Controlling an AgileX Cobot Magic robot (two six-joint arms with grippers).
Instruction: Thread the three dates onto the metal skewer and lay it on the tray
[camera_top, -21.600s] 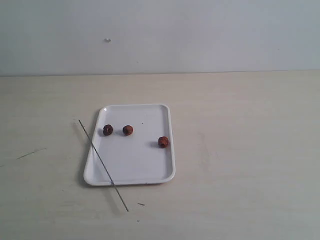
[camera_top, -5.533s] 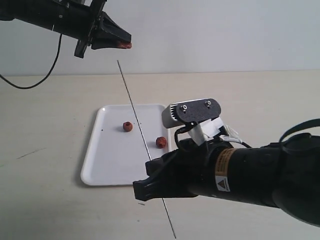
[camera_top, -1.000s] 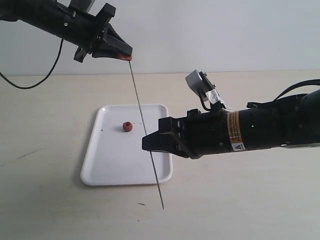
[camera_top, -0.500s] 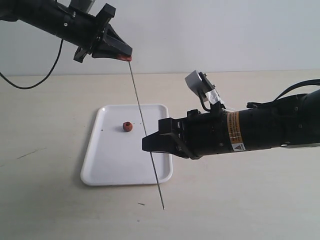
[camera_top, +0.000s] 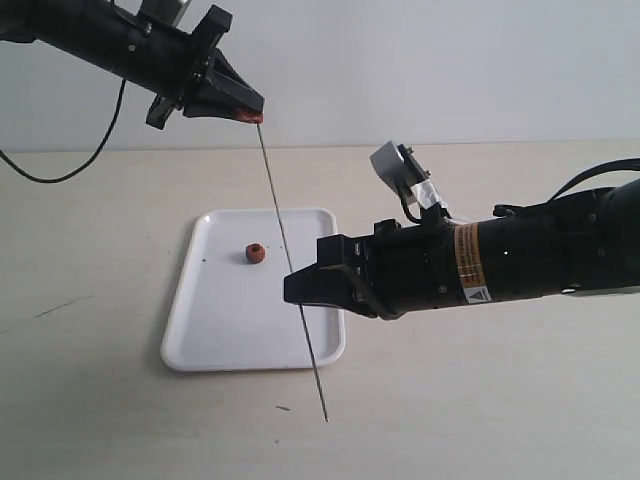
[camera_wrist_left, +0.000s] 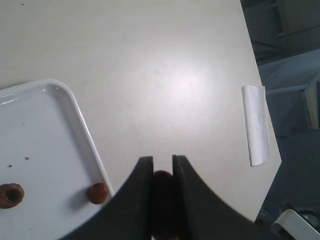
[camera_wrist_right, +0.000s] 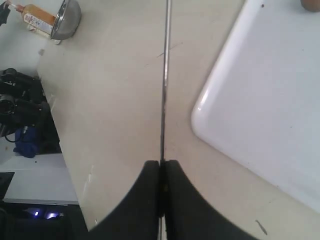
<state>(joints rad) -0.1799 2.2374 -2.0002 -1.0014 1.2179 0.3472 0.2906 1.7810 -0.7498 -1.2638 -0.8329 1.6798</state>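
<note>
Left pincer (camera_top: 245, 108) clenched a date (camera_top: 246, 116) at the tray's (camera_top: 200, 340) 12 o'clock; right pincer (camera_top: 295, 288) gripped the skewer (camera_top: 280, 225) reaching it.

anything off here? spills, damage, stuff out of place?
Nothing stands out. The right pincer grips the metal skewer tilted mid-air, its top tip at the date in the left pincer; a second date and a third date lie on the tray.

Looks like a lab to me: bare pale table (camera_top: 520, 420), blank white wall (camera_top: 450, 70) at 12 o'clock, dark electronics (camera_wrist_right: 12, 107) past the table's edge.
</note>
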